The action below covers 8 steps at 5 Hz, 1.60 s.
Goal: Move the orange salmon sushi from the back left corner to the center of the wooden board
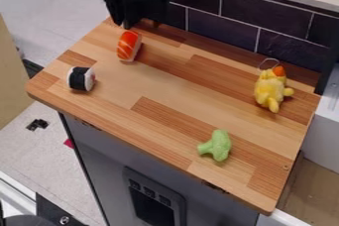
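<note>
The black gripper (pixel 123 24) hangs over the back left corner of the wooden counter (pixel 179 93). Nearest to it lies an orange-and-white sushi piece (pixel 129 45), just below it in the view. A white sushi roll with a black band (pixel 81 79) rests by the left edge. To the right, a yellow plush duck (pixel 271 88) with an orange beak and a metal ring lies near the tiled wall. Green toy broccoli (pixel 216 145) sits toward the front right.
A dark tiled backsplash (pixel 228 16) runs along the counter's back. Below the front edge is a grey cabinet with an oven-like panel (pixel 154 199). A white unit (pixel 324 131) stands off the right side.
</note>
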{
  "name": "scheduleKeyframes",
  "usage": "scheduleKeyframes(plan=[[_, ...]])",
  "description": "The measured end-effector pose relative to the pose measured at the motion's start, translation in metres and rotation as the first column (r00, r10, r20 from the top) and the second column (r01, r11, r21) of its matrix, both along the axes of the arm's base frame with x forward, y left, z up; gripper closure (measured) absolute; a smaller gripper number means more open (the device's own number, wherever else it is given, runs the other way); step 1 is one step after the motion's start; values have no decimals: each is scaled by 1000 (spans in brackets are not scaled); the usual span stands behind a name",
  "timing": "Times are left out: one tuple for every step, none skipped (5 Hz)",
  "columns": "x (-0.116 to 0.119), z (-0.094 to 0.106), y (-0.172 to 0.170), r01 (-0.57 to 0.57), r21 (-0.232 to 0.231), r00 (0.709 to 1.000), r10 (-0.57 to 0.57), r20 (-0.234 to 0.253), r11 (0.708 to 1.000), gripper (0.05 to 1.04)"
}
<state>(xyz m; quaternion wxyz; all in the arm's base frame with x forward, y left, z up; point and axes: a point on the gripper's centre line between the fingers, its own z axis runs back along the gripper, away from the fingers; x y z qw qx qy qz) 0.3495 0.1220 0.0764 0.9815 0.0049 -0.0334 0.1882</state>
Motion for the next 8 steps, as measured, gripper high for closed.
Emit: scheduleKeyframes(plan=[[9, -10, 12, 16, 18, 1000, -16, 10, 1000, 84], [13, -11, 21, 21, 28, 1000, -21, 17, 999, 84], [13, -17, 27, 27, 40, 1000, -28, 7, 999, 84], [12, -22, 31, 27, 56, 1000, -27, -7, 998, 84], [13, -30, 35, 24, 63, 1000, -23, -8, 998, 84], [12, -37, 36, 25, 74, 1000, -26, 2, 997, 84], [9, -47, 37, 25, 100, 1000, -27, 16, 995, 84], [8, -58, 38, 17, 112, 1000, -19, 22, 994, 84]])
